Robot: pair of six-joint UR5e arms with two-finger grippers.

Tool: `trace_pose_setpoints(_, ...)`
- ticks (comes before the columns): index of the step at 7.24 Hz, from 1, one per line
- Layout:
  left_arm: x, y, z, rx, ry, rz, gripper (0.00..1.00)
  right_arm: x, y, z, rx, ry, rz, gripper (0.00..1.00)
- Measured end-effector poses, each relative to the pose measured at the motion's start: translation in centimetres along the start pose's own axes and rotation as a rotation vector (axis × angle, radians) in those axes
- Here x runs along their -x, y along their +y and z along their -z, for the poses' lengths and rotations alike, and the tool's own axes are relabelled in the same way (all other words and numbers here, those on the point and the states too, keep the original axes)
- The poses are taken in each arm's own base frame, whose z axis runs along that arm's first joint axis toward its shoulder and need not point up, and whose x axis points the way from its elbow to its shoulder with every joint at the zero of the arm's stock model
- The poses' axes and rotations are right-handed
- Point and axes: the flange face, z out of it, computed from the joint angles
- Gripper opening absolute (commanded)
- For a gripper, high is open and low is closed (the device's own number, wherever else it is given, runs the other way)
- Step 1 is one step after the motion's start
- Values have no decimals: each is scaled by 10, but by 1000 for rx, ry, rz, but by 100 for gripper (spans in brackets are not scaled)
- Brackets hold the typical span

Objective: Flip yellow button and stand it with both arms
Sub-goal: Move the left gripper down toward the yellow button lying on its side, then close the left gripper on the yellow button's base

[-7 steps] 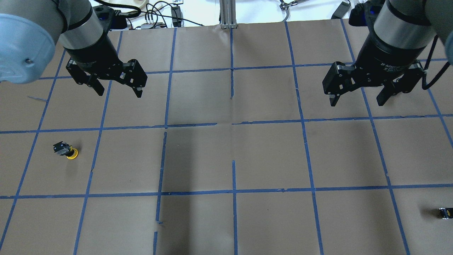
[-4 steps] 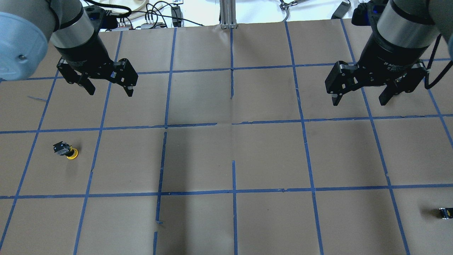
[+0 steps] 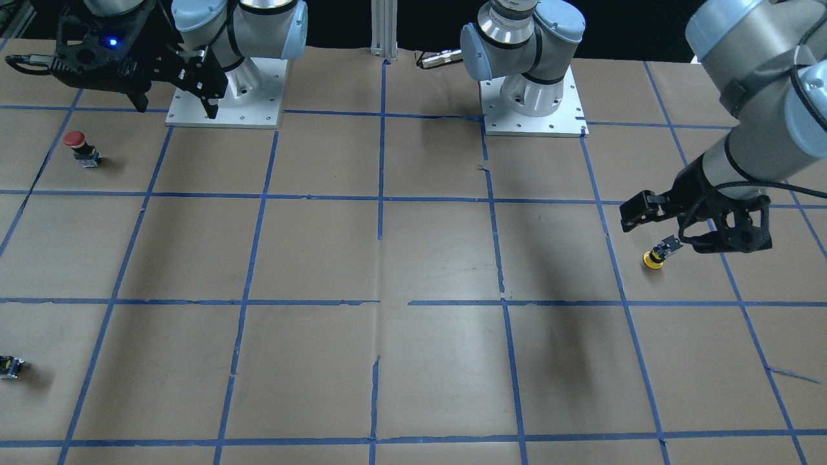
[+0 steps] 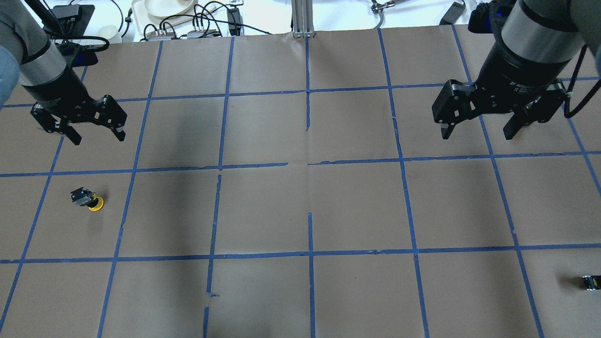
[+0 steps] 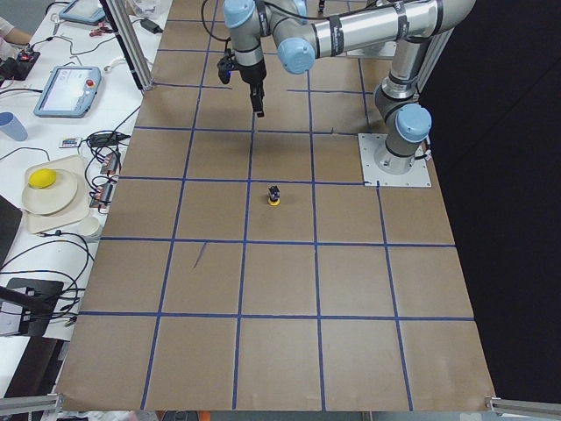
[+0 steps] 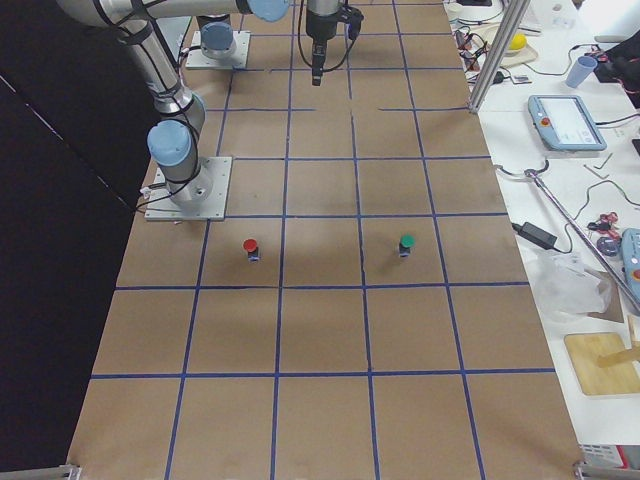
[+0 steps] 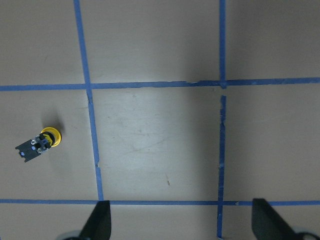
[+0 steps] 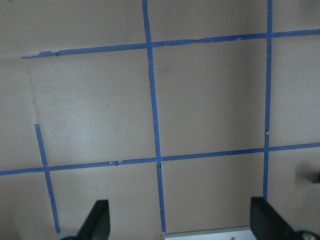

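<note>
The yellow button (image 4: 89, 199) rests tilted on the brown paper at the left, yellow cap toward the table, black body pointing up and away. It also shows in the front-facing view (image 3: 658, 255) and at the left of the left wrist view (image 7: 42, 141). My left gripper (image 4: 97, 136) is open and empty, hovering above the table just beyond the button. My right gripper (image 4: 476, 135) is open and empty, high over the far right of the table, away from the button.
A red-capped button (image 3: 77, 145) stands near the right arm's base. A green-capped button (image 6: 406, 243) stands beside it. The red-capped button shows at the top view's right edge, its cap cut off. Cables and a plate (image 4: 164, 7) lie beyond the far edge.
My left gripper has moved left and lower, toward the yellow button, and stays open. The right gripper has barely moved. The button has not moved.
</note>
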Motion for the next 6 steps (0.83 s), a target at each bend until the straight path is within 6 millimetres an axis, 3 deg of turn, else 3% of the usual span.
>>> trace_pose_setpoints(2,69,-16,-51,17,30,38,97,0,0,0,0,3,-1,100)
trace_pose_setpoints(3,92,-13,-74,24,44,45,96,0,1,0,0,4,-2,100)
trace_pose_setpoints(5,125,7,-117,-1,50,53,96,0,0,-1,1,5,-3,100)
trace_pose_setpoints(6,132,23,-137,-19,47,64,96,0,0,-2,3,6,-4,100)
